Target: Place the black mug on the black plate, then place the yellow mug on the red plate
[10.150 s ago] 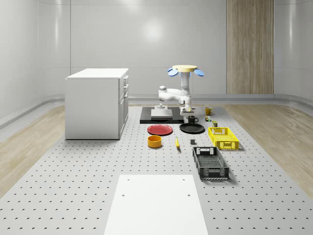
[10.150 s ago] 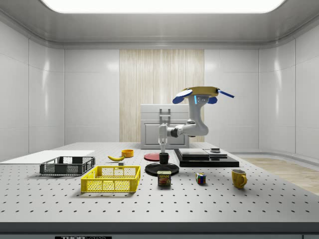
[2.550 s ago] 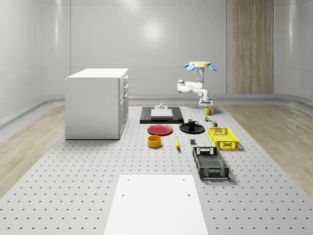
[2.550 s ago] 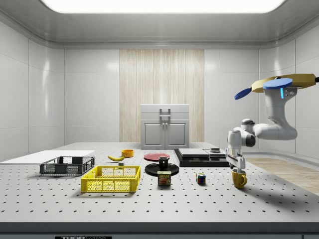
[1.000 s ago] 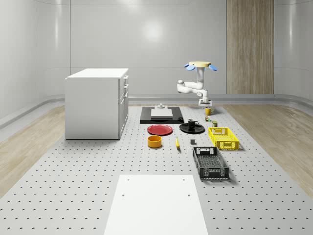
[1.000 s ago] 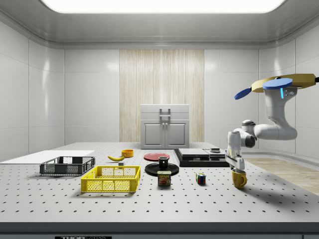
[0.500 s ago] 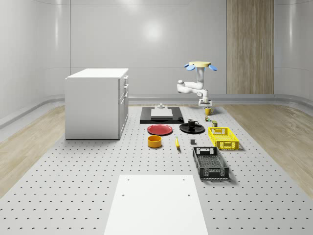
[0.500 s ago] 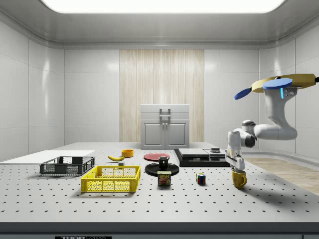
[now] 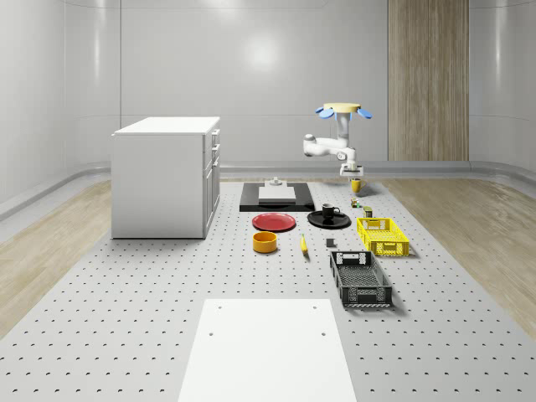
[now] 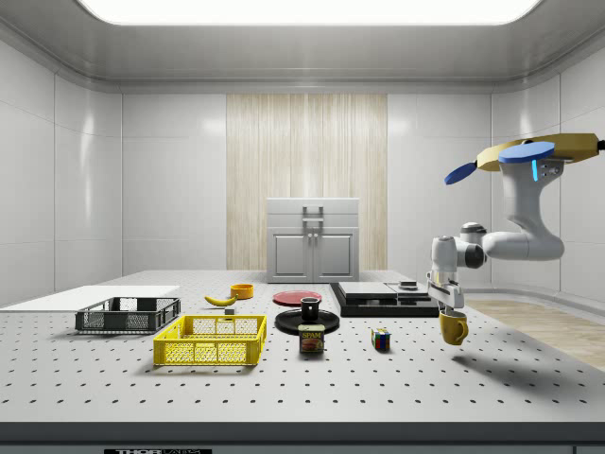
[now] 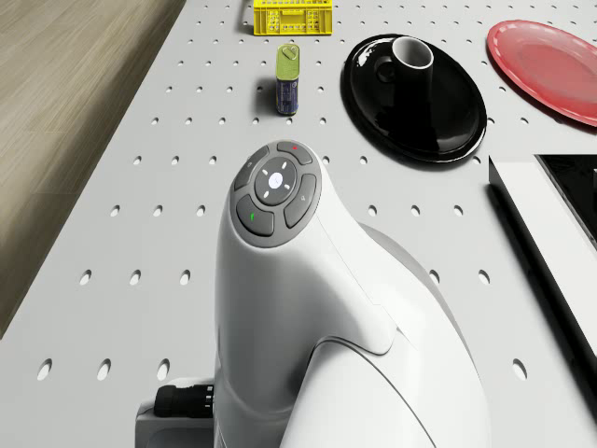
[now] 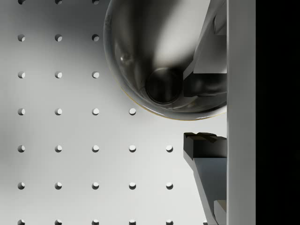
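Whole-scene cam: high, far back, looks down the table (image 9: pixel 126 335) lengthwise toward 12 o'clock. Side cam: low, at table edge, faces across. Both share black plate (image 9: pixel 328 220), red plate (image 10: pixel 296 297). Drone cam: near, forward-down over arm (image 11: pixel 317 317). Wrist cam: very close, straight down.

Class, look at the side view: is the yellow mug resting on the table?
No: the yellow mug hangs from the gripper, clear of the table.

Bright, even light from the ceiling panel (image 10: pixel 302 9); you get soft shadows on the table (image 10: pixel 284 378) and glare on the back wall (image 9: pixel 260 54).
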Controlling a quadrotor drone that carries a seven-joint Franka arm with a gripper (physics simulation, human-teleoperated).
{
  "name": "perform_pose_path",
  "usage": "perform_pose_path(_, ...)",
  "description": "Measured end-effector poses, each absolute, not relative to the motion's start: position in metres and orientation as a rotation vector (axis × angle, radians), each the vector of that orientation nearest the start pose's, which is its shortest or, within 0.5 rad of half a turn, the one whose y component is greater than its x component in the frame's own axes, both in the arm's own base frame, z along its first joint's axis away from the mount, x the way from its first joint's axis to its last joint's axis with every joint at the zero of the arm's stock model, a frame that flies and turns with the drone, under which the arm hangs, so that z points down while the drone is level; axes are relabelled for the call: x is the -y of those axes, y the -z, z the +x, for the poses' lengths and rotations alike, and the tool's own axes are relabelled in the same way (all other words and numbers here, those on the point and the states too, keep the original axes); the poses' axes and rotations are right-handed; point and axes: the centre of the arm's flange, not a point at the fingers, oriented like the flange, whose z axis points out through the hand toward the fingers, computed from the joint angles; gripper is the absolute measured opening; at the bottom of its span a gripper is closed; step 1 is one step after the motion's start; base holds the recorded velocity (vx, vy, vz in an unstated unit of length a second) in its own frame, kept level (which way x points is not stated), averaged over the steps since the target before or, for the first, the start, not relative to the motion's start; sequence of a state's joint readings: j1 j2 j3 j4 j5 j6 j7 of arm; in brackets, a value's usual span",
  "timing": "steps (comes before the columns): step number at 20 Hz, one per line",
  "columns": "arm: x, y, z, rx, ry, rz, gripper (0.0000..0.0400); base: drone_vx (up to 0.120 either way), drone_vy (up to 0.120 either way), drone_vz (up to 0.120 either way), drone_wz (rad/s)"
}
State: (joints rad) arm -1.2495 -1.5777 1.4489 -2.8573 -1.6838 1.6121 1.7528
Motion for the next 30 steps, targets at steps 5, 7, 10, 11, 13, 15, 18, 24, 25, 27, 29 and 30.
perform_pose_path(5, 0.016, -0.464, 0.313, 0.002, -0.786, 0.001, 0.0110, 0.056, -0.040, 0.120, 0.000)
perform_pose_path(7, 0.016, -0.462, 0.313, 0.002, -0.786, 0.001, 0.0110, 0.120, -0.120, 0.120, 0.000)
perform_pose_path(10, 0.016, -0.460, 0.313, 0.002, -0.786, 0.001, 0.0110, 0.120, -0.120, 0.000, 0.000)
perform_pose_path(11, 0.016, -0.460, 0.313, 0.002, -0.786, 0.001, 0.0110, 0.120, -0.120, 0.000, 0.000)
perform_pose_path(13, 0.016, -0.459, 0.313, 0.002, -0.786, 0.001, 0.0110, 0.120, -0.120, 0.000, 0.000)
perform_pose_path(15, 0.016, -0.459, 0.313, 0.002, -0.786, 0.001, 0.0110, 0.120, -0.120, 0.020, 0.000)
perform_pose_path(18, 0.016, -0.459, 0.313, 0.002, -0.786, 0.001, 0.0110, 0.120, -0.120, 0.107, 0.000)
perform_pose_path(24, 0.016, -0.459, 0.313, 0.002, -0.785, 0.001, 0.0110, 0.120, -0.120, 0.000, 0.000)
perform_pose_path(25, 0.016, -0.459, 0.313, 0.002, -0.786, 0.001, 0.0110, 0.120, -0.120, 0.000, 0.000)
perform_pose_path(27, 0.016, -0.459, 0.313, 0.002, -0.786, 0.001, 0.0110, 0.120, -0.120, 0.000, 0.000)
perform_pose_path(29, 0.016, -0.459, 0.313, 0.002, -0.786, 0.001, 0.0110, 0.120, -0.120, 0.000, 0.000)
perform_pose_path(30, 0.016, -0.459, 0.313, 0.002, -0.786, 0.001, 0.0110, 0.120, -0.120, 0.000, 0.000)
